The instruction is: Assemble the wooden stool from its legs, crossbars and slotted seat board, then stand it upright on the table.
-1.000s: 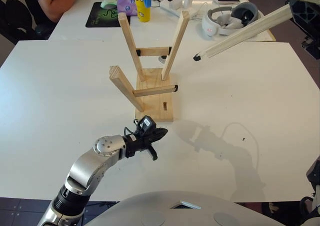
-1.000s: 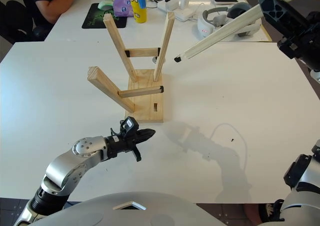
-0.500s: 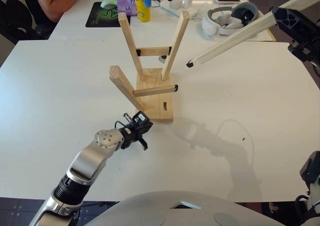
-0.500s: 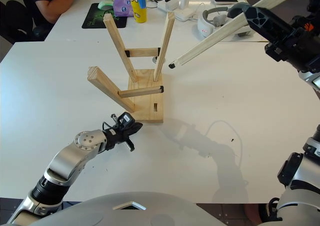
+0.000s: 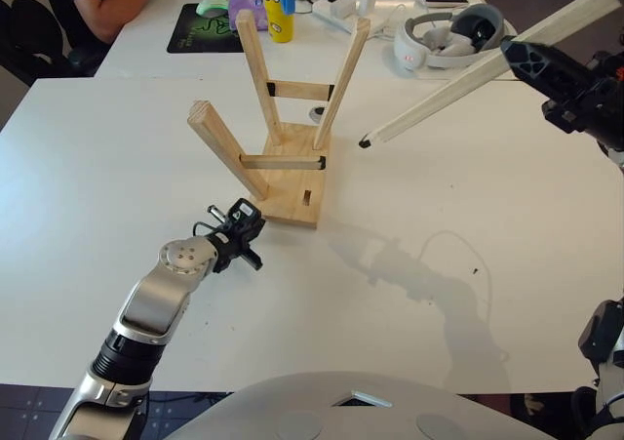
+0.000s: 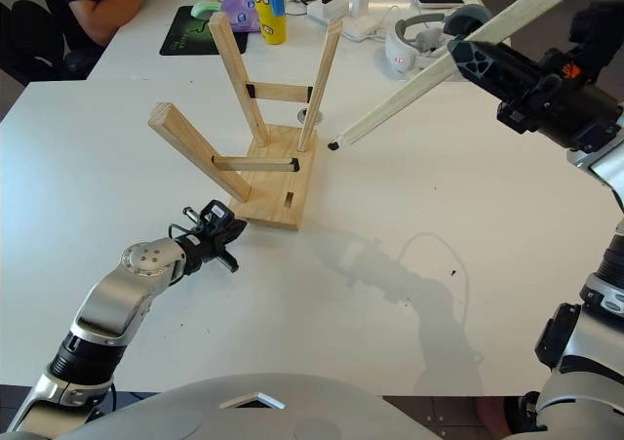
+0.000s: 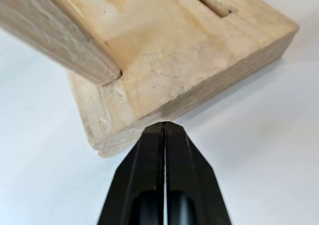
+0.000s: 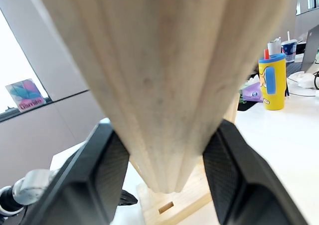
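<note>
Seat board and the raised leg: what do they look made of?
The seat board: pale bare wood, matt; layered lines on its edge suggest plywood. The leg: pale bare wood, straight grain, likely solid; its black tip is of unclear material.

We drove the closed left end effector [image 7: 164, 126] toward 10 o'clock against the seat board's [image 5: 292, 191] near corner, sliding and slightly turning it toward 11. The right end effector [image 6: 478, 60] swung the loose leg's [image 5: 458, 84] tip toward 8.

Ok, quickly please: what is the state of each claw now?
Left claw: closed, empty, tips at the seat board edge.
Right claw: closed on a loose wooden leg, held in the air.
</note>
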Motion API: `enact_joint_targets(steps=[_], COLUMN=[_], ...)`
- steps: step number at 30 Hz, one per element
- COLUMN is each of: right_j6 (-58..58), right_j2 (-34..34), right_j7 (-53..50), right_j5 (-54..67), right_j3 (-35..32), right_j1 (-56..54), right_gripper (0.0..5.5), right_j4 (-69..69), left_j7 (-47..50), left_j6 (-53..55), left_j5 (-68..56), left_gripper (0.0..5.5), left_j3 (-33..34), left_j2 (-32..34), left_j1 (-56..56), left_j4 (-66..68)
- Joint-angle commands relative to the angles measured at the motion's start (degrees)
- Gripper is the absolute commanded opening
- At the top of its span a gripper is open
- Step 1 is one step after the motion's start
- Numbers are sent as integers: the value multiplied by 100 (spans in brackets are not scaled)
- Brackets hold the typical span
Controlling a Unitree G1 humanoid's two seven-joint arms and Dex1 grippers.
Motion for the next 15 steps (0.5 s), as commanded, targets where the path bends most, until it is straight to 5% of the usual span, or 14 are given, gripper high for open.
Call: enact_joint_targets(steps=[1,15], right_j6=[-400,-1590], right_j2=[281,1134], right_j7=[190,818], right_j5=[-420,-1784], right_j3=[312,1609], right_j1=[414,-74], right_gripper=[205,205], right_j4=[-296,229], left_j7=[-259,734], left_j6=[-40,299], left_j5=[-656,50], left_gripper=[0,0], left_j3=[208,146], left_j2=[-430,-701], left_j1=[-35,-55], left_j4=[-393,396])
